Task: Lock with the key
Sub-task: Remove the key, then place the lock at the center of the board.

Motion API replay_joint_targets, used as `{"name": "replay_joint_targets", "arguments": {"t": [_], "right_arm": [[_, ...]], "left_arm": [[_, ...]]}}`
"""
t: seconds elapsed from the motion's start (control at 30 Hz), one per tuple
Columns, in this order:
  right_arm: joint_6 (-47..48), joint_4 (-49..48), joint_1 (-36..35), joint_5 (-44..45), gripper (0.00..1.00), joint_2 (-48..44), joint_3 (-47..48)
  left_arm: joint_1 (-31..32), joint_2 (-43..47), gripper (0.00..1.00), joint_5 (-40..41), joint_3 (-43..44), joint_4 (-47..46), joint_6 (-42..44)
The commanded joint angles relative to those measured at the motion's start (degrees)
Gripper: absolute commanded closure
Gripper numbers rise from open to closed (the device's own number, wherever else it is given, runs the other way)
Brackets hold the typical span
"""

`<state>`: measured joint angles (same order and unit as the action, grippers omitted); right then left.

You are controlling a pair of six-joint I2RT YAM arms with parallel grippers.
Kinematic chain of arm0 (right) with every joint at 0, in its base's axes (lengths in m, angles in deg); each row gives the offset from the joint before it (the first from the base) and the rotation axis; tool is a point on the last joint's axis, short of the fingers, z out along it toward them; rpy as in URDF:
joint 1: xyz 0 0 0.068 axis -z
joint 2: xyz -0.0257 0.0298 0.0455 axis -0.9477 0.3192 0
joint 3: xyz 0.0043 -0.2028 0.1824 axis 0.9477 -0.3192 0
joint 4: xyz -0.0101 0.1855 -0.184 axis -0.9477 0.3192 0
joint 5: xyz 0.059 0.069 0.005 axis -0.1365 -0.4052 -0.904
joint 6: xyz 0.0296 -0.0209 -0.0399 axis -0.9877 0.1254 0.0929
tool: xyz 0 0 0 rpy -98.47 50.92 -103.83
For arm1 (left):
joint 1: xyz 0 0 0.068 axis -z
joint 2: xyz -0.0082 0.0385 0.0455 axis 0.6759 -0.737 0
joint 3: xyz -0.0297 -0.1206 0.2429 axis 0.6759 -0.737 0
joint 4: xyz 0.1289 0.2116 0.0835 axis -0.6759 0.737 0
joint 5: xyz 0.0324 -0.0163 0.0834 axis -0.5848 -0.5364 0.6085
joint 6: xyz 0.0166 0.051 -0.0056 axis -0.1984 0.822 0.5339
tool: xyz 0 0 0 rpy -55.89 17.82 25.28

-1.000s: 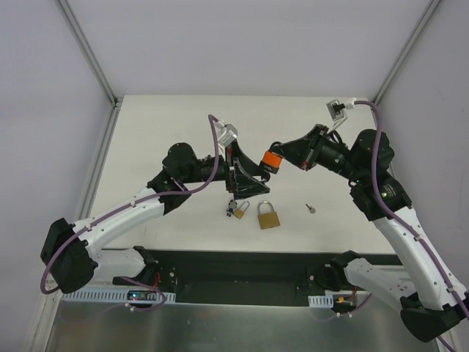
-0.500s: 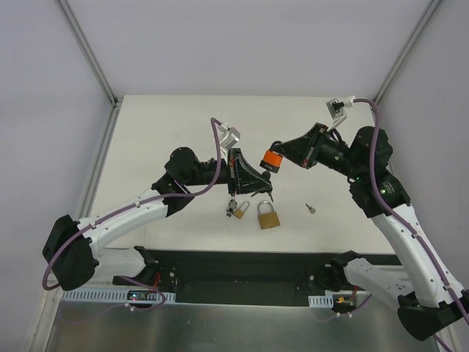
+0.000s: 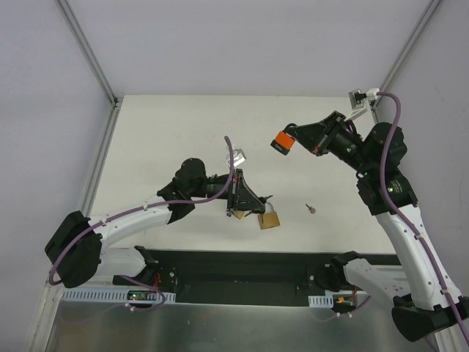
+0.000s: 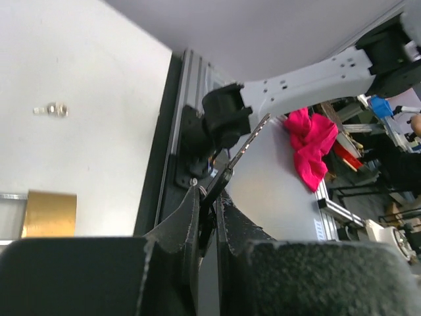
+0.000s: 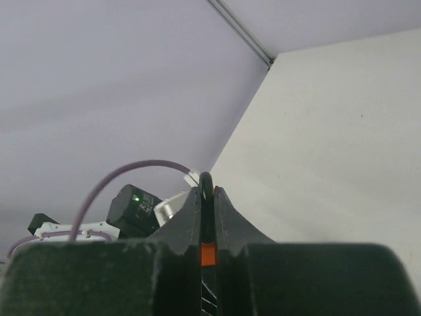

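The orange-bodied padlock [image 3: 282,142] is held aloft by its shackle [image 5: 206,183] in the clamped right fingers [image 5: 185,220], moving away from the slim silver key [image 4: 245,141] pinched in the closed left fingers [image 4: 179,227].

Place: robotics lab test cell | Evidence: white table [image 3: 183,132] boxed in by plain pale panels on aluminium frame posts [image 3: 88,50] | Rig: left arm [image 3: 128,220] and right arm [image 3: 410,235] bolted at its near edge, trailing purple cable [image 5: 138,163] | Beyond: left wrist view shows equipment clutter [image 4: 395,164] and a pink cloth [image 4: 312,145]
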<state>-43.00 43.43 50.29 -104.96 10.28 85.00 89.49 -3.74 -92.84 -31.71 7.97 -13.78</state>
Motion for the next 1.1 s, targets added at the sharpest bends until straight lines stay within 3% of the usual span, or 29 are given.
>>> {"name": "replay_joint_targets", "arguments": {"t": [0.0, 0.2, 0.43, 0.6, 0.83, 1.07], "right_arm": [[-1.22, -10.68, 0.71, 1.75, 0.99, -2.41, 2.02], [1.33, -10.34, 1.68, -1.23, 1.00, -0.21, 0.35], [3.43, -6.65, 0.63, -10.98, 1.00, 8.48, -2.90], [7.74, -5.15, -4.90, -10.20, 1.00, 14.46, -6.59], [8.28, -10.95, -14.47, -8.53, 1.00, 25.25, -10.37], [4.76, -20.71, -22.39, -8.00, 1.00, 39.50, -7.76]], "left_arm": [[0.50, 0.71, 1.00, -2.34, 0.34, 4.34, 2.28], [-2.39, 3.43, 1.00, 5.47, 0.95, 16.30, 5.28], [-11.44, 6.86, 1.00, 11.19, -2.99, 23.25, 0.63], [-19.43, 9.94, 1.00, 11.46, -8.18, 24.30, -5.26], [-29.10, 14.68, 1.00, 11.20, -19.33, 23.95, -13.61], [-32.37, 20.31, 1.00, 16.47, -24.09, 29.48, -15.47]]}}
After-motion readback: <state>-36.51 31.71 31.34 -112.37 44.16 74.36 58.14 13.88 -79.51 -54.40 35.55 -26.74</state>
